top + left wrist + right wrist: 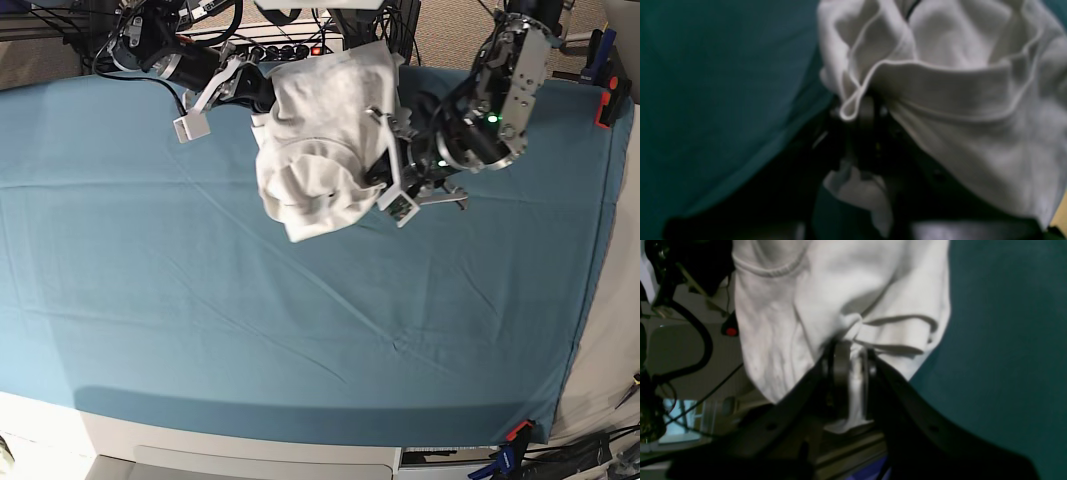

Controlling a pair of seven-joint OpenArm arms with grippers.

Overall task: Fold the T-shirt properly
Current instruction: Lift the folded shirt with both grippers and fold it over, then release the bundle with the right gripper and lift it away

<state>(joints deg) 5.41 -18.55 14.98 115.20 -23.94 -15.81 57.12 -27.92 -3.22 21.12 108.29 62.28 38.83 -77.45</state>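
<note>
teal cloth, T-shirt aloft — both grippers clamped

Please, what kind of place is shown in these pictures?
Probably a robotics lab or test workspace. Two robot arms hold a white T-shirt over a table spread with a large teal cloth, and cables and equipment crowd the far edge.

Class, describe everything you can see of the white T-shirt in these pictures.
The T-shirt is plain white, soft and cotton-like, with stitched hems and a ribbed edge seen in the right wrist view. It hangs bunched and wrinkled in the air above the teal cloth, not lying flat. Both grippers pinch it: the left gripper is shut on folded fabric near a hem, and the right gripper is shut on a gathered fold. Its lowest part droops towards the cloth; whether it touches cannot be told.
</note>
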